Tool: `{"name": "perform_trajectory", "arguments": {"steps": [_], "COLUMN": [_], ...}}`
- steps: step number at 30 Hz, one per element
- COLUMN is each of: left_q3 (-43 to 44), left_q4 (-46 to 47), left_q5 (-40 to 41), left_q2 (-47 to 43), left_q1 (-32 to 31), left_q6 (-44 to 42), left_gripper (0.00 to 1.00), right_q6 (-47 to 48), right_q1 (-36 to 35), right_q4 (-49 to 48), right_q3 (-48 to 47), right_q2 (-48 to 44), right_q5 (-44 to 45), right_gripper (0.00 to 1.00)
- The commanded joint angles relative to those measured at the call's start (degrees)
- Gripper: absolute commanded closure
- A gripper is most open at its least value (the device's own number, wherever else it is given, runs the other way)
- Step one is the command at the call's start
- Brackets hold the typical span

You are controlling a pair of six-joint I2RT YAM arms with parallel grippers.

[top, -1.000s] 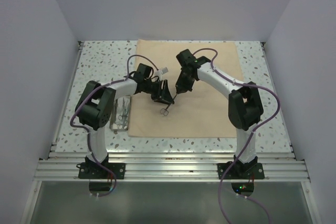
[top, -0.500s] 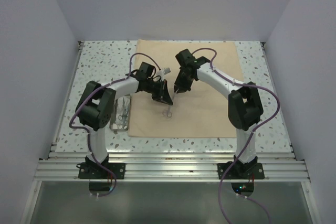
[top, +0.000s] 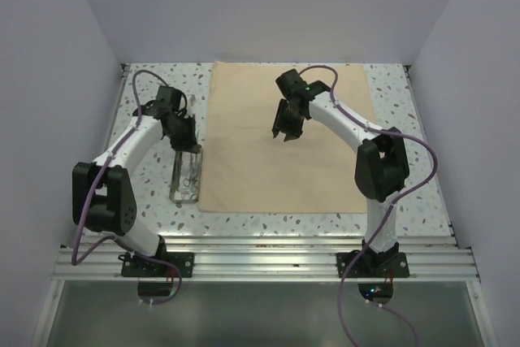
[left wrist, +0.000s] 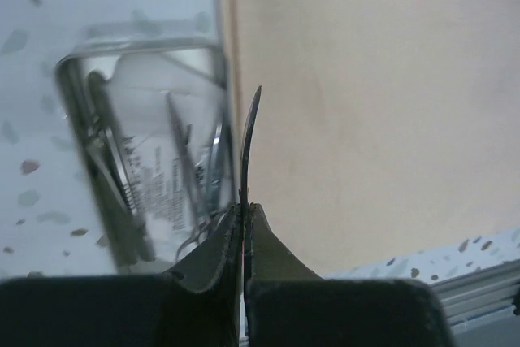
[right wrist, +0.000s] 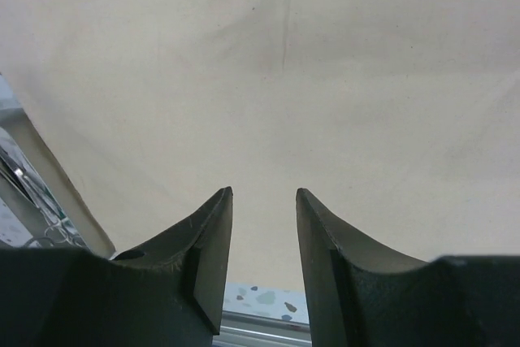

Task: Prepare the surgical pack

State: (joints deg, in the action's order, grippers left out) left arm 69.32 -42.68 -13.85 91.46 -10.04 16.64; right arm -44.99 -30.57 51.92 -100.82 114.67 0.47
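- The left end effector [left wrist: 244, 210] hangs over the steel tray [top: 186, 178], clamped on a thin curved instrument [left wrist: 248, 140].
- The tray sits on the tabletop [top: 268, 222], just beside the beige cloth [top: 260, 176].
- The right end effector [right wrist: 264, 237] hovers above the cloth, fingers apart, empty.

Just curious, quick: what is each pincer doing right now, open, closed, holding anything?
Left pincer: closed on a thin curved metal tool.
Right pincer: open, empty, above the cloth.

Flat beige cloth [top: 288, 140], steel tray [top: 184, 199] (instruments [top: 189, 170] inside) alongside, curved instrument [left wrist: 248, 140] held aloft
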Motion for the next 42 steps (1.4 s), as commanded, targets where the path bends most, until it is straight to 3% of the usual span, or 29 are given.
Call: {"name": "perform_trajectory", "arguments": {"steps": [1, 15, 20, 26, 37, 40, 42], "left_q3": [-3.0, -4.1, -3.8, -3.1, -1.0, -1.6, -2.3], "left_q4": [-7.4, -4.4, -4.7, -7.0, -7.7, -6.3, -5.8], "left_q5": [6.5, 3.6, 2.2, 4.0, 2.1, 2.8, 7.4], "left_q2": [-1.0, 6.0, 5.9, 2.6, -0.5, -2.1, -2.5], "left_q1": [3.3, 7.2, 7.4, 7.4, 7.5, 7.4, 7.4], "left_q6": [-4.4, -6.9, -5.7, -4.7, -4.7, -3.3, -2.8], "left_gripper": [1.00, 0.99, 0.78, 0.63, 0.60, 0.57, 0.51], "right_q6": [2.7, 5.4, 5.3, 6.0, 11.4, 16.2, 19.1], "right_q1": [0.1, 0.2, 0.2, 0.2, 0.2, 0.2, 0.2], "right_q4": [0.5, -1.5, -1.8, -1.6, -2.0, -3.5, -3.7], "right_q3": [1.6, 8.7, 10.0, 9.4, 11.8, 11.4, 9.5], "right_q2": [-3.8, -8.8, -9.6, -10.3, -12.0, -11.9, -10.8], "right_q5": [-1.9, -4.4, -5.0, -4.6, -3.5, -9.7, -12.9], "right_gripper": [0.59, 0.58, 0.58, 0.58, 0.57, 0.56, 0.52]}}
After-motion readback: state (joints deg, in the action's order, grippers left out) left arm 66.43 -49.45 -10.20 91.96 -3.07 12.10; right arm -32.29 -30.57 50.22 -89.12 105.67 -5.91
